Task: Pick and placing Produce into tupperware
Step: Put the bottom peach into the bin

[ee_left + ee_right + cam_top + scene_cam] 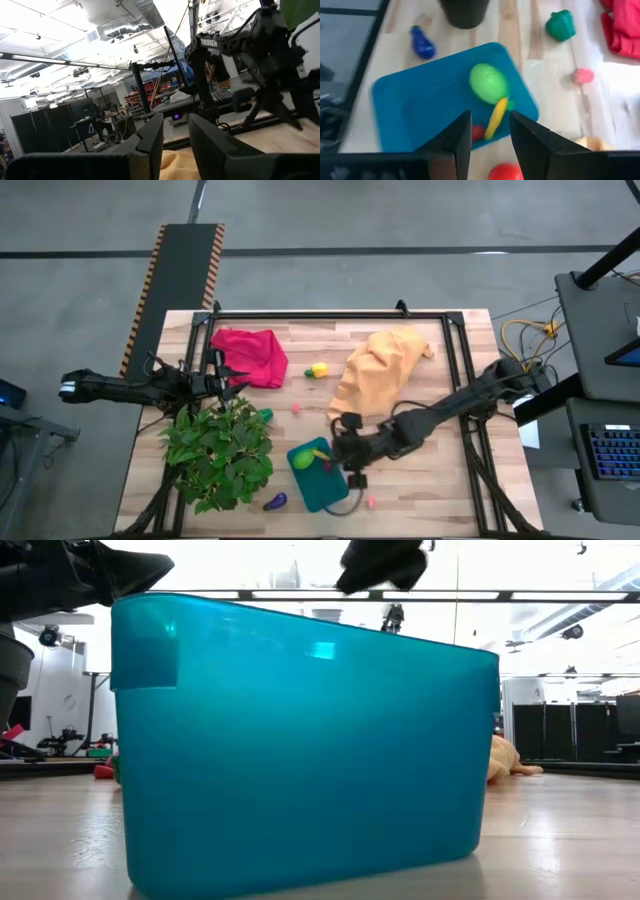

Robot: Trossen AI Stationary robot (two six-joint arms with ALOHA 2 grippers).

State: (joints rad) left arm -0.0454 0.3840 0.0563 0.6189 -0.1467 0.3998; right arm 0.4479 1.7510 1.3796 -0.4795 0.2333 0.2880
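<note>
While the right hand (487, 132) hangs over it, the shallow teal-blue plastic box (316, 476) sits near the front of the wooden table (440, 490).
A round green toy (488, 83), a thin yellow one (496, 116) and a small red one (477, 132) lie inside. The hand's fingers are a little apart and hold nothing. The left hand (222, 383) waits by the leafy green plant (220, 452), fingers a little apart, empty.

Three produce pieces (490, 97) lie in the tupperware (318, 480) (plant (218, 452) to its left).

You had a round red toy right of the tupperware (318, 485); the leafy plant (218, 455) crowded its left.
</note>
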